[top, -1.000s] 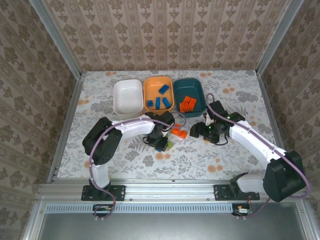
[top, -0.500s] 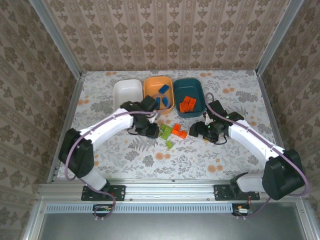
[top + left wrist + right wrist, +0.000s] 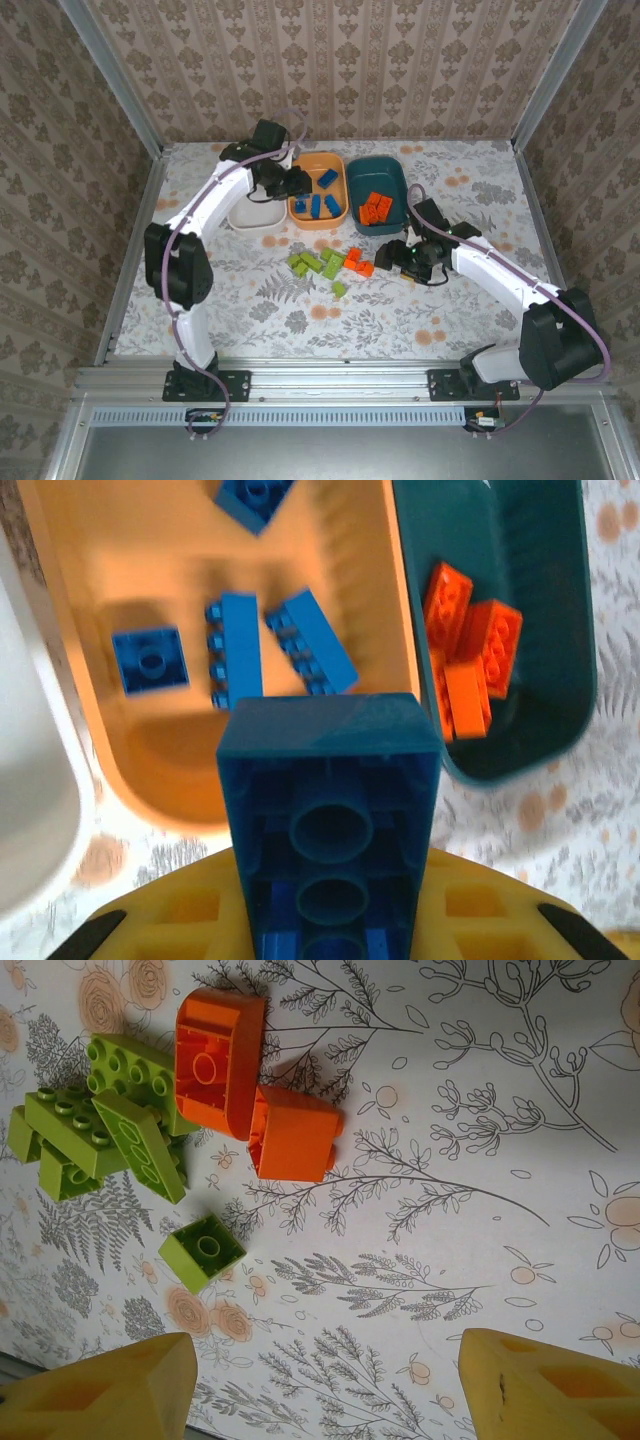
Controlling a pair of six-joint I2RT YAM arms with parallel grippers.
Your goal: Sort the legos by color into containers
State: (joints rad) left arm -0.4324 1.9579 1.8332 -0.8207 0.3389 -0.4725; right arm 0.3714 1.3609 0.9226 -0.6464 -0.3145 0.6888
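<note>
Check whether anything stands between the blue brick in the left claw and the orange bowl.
Nothing visible does: the left claw holds the blue brick over the orange bowl's rim, with blue bricks inside.

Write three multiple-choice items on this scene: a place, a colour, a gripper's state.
1. The orange bricks in a bowl lie in: A white bowl, B orange bowl, C teal bowl.
2. The brick in the left gripper is: A green, B blue, C orange.
3. The right gripper is: A open, B shut on a green brick, C shut on an orange brick.
C: they sit on teal plastic. B: the left wrist view shows it blue. A: its jaws stand apart, nothing between.
</note>
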